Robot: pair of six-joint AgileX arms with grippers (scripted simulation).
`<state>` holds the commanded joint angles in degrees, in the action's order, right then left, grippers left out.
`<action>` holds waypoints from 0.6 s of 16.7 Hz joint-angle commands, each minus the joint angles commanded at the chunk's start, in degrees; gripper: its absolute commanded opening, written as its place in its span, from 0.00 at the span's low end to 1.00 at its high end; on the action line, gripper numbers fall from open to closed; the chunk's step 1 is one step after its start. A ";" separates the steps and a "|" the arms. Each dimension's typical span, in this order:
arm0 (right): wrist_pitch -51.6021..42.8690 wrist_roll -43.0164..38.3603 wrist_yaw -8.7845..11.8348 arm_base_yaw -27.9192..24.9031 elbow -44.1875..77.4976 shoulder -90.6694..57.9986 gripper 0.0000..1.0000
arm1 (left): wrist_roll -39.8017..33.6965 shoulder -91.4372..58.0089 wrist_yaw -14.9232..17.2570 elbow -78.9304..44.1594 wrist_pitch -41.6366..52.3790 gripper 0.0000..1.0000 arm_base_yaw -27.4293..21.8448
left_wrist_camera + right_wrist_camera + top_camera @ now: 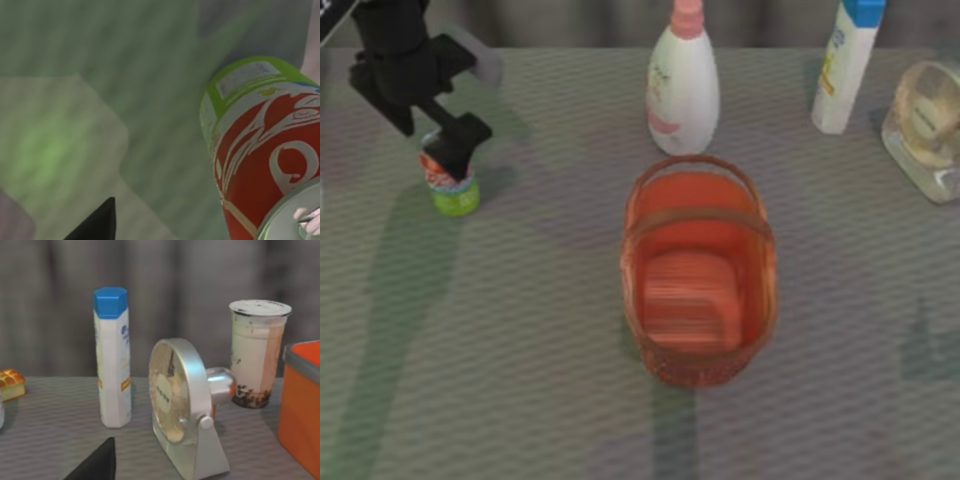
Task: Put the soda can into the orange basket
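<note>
So the left end effector [448, 160] is sitting right on top of the soda can [453, 187] at the far left of the surface [520, 350]. From above, the black fingers come down over the can's red upper half, and only the lime-green bottom plus a sliver of red pokes out below them. Honestly can't tell whether the fingers are clamped on it or just around it: the arm's body covers the contact. In the left wrist view the can [260, 160] fills the space right next to the one dark fingertip [97, 222] that shows, with a gap of surface between them.

Moving out from there, the orange basket [760, 240] is well off to the end effector's right, near the middle of the surface, standing upright with its hoop handle arching across the top. Behind the basket is a white bottle with a pink cap [682, 85], and further right a white bottle with a blue cap [845, 65] and a small silver fan [925, 125].

The right end effector isn't in the top view. Its wrist view shows one dark fingertip [95, 465], the fan [180, 410], the blue-capped bottle [112, 360], a bubble tea cup [257, 352], an orange box [302, 405] and a bit of bread [11, 382].
</note>
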<state>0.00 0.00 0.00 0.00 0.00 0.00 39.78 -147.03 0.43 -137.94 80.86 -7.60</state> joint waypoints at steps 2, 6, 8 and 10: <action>0.00 0.00 0.00 0.00 0.00 0.00 1.00 | -0.03 0.31 -0.01 4.47 -3.87 1.00 -0.02; 0.00 0.00 0.00 0.00 0.00 0.00 1.00 | -0.04 0.52 -0.01 8.72 -8.04 1.00 -0.03; 0.00 0.00 0.00 0.00 0.00 0.00 1.00 | -0.04 0.52 -0.01 8.72 -8.04 1.00 -0.03; 0.00 0.00 0.00 0.00 0.00 0.00 1.00 | -0.04 0.52 -0.01 8.72 -8.04 0.92 -0.03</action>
<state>0.00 0.00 0.00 0.00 0.00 0.00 39.74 -146.51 0.42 -129.22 72.83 -7.63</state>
